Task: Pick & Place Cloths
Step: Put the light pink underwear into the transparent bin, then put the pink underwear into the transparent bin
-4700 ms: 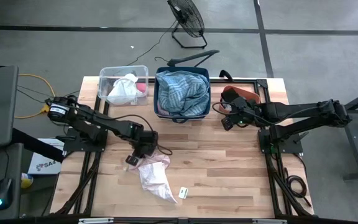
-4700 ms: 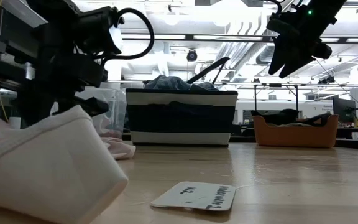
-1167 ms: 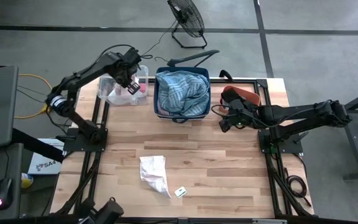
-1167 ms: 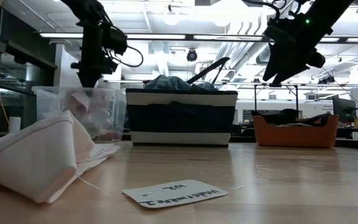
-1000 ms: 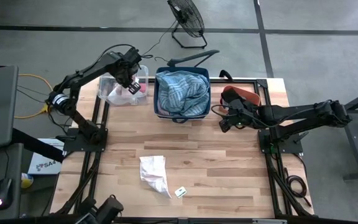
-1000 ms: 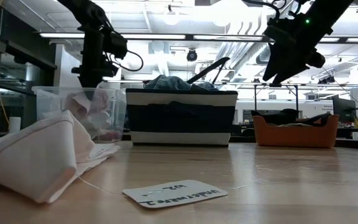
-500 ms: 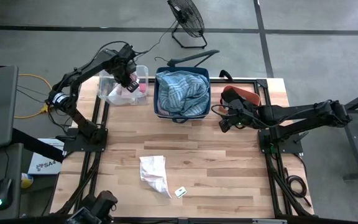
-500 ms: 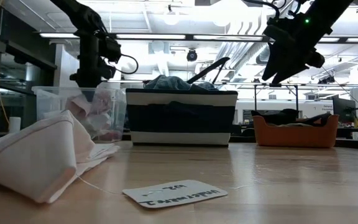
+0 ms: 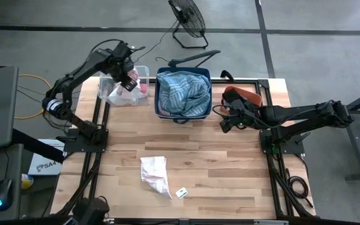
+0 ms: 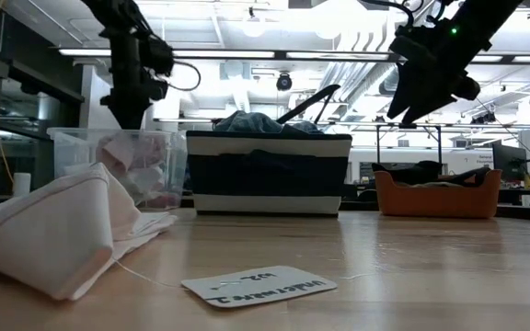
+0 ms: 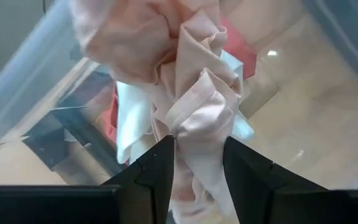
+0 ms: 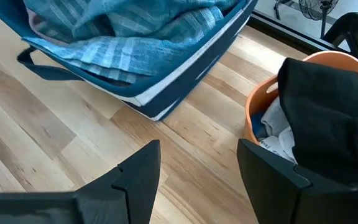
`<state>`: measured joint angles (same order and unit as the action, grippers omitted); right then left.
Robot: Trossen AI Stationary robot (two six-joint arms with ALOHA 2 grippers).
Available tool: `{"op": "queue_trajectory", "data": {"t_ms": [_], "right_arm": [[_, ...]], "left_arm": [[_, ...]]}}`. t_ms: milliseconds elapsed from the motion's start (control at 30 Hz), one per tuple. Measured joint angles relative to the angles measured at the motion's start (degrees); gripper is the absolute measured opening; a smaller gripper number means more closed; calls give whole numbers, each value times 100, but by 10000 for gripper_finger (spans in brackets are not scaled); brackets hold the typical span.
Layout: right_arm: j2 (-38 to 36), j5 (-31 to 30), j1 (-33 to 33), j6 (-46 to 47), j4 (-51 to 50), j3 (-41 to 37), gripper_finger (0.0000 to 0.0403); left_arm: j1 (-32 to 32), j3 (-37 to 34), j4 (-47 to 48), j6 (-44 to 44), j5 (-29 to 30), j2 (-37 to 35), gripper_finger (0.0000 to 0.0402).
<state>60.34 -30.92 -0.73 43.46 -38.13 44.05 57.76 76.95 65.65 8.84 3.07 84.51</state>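
At eleven o'clock my left gripper (image 11: 197, 180), jaws part-open around a pink cloth (image 11: 194, 118), releases it over the clear bin (image 9: 108, 75); next, lifting clear, while my right gripper (image 12: 197, 180) waits open-jawed and empty.

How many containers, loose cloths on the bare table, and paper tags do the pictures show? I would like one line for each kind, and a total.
Containers: 3, namely the clear plastic bin, the navy basket and the orange basket.
Loose cloths on the bare table: 1, the pale pink cloth.
Paper tags: 1, the white tag.
Total: 5
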Motion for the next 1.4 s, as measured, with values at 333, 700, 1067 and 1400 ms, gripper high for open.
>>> {"op": "queue_trajectory", "data": {"t_ms": [333, 700, 1067, 1400], "right_arm": [[0, 36, 0, -339, 512, 2, 205], [0, 267, 0, -723, 904, 2, 205], [0, 258, 0, -772, 1017, 2, 205], [0, 258, 0, -790, 1015, 2, 205]], "left_arm": [[-2, 0, 51, 6, -4, -723, 132], [-6, 0, -4, 197, -1133, -1823, 132], [-1091, 0, 0, -66, -1917, -2555, 132], [-3322, -338, 15, -476, -1887, -2505, 132]]}}
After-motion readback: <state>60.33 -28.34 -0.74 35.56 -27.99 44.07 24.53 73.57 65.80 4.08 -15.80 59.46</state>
